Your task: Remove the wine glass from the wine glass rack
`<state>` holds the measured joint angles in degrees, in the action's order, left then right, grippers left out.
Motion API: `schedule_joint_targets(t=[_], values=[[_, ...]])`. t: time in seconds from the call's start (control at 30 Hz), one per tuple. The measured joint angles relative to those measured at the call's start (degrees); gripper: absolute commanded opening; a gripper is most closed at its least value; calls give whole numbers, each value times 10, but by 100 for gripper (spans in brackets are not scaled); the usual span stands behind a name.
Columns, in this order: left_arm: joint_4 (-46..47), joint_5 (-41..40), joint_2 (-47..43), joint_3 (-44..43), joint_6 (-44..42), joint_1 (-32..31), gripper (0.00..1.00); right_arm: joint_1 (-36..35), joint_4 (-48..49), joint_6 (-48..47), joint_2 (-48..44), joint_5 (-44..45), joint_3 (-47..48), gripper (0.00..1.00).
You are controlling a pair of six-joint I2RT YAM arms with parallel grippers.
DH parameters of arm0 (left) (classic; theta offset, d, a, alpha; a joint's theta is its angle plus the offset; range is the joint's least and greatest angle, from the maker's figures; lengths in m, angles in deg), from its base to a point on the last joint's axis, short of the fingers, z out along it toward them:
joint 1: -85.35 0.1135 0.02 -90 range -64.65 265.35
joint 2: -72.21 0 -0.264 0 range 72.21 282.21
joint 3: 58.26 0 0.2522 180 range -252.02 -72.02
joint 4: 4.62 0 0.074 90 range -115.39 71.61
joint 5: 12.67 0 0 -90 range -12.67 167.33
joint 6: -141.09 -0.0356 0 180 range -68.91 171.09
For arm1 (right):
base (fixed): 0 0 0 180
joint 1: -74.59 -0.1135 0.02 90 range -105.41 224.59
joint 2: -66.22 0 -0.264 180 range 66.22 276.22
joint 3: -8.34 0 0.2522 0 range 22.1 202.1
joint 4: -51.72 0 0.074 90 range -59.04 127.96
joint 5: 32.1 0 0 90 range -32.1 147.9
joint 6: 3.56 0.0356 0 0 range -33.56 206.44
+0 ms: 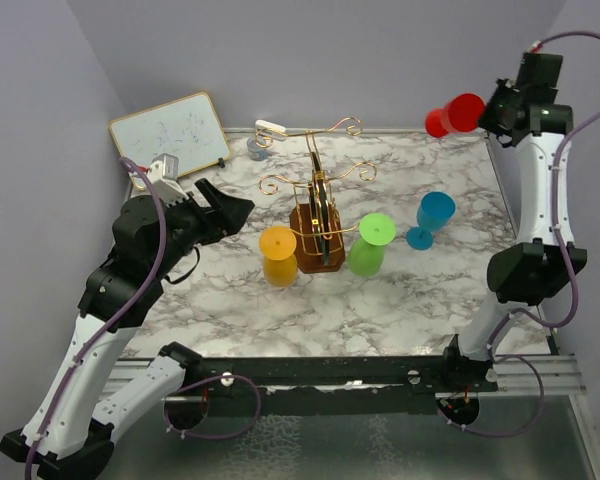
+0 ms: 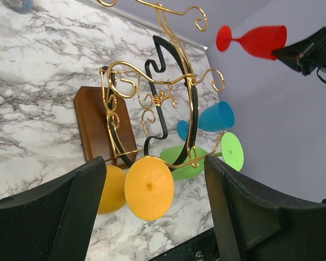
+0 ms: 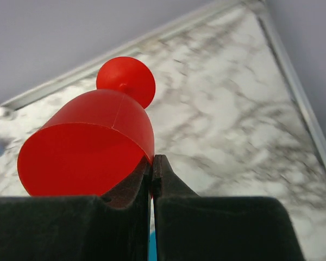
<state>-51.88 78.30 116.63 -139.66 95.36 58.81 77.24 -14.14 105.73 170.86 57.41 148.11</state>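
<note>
Your right pincer (image 3: 152,163) is pressed together on the rim wall of the red wine glass (image 3: 92,149), pinching it with one finger inside the bowl and one outside. The glass is opaque and smooth, with a tapered bowl and a round foot. It lies sideways in the air high over the far right corner of the desk (image 1: 400,300), well apart from the wine glass rack (image 1: 318,205). The desk top is white with grey marble veining. The rack stands near its middle: thin gold wire bent into curled, scroll-ended arms at several heights, on a small brown wooden block. An orange wine glass (image 1: 279,256) hangs upside down by its foot from a low arm on the rack's left, and a green wine glass (image 1: 370,245) likewise on its right. A blue wine glass (image 1: 432,218) is to the right of the rack, clear of the wire. Your left pincer (image 1: 225,203) is spread wide, its matte black fingers (image 2: 54,212) pointing at the rack from the left, touching nothing. A whiteboard (image 1: 170,135) leans at the far left.
</note>
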Motion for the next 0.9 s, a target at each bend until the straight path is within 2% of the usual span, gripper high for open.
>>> schedule_joint_targets(t=[0.13, 0.2, 0.5, 0.63, 0.9], values=[[-15, 0, 9, 0, -6, 0, 76, 95, -44, 23, 0, 33, -61, 1], [-20, 1, 16, 0, -10, 0, 76, 110, -66, 38, -8, 66, -90, 1], [-36, 33, 63, -2, -22, 0, 76, 100, -110, 90, -131, 131, -336, 1], [-45, 40, 60, -5, -25, 0, 76, 101, -114, 105, -172, 153, -380, 1], [-50, 46, 54, -17, -27, 0, 76, 101, -109, 116, -181, 164, -424, 2]])
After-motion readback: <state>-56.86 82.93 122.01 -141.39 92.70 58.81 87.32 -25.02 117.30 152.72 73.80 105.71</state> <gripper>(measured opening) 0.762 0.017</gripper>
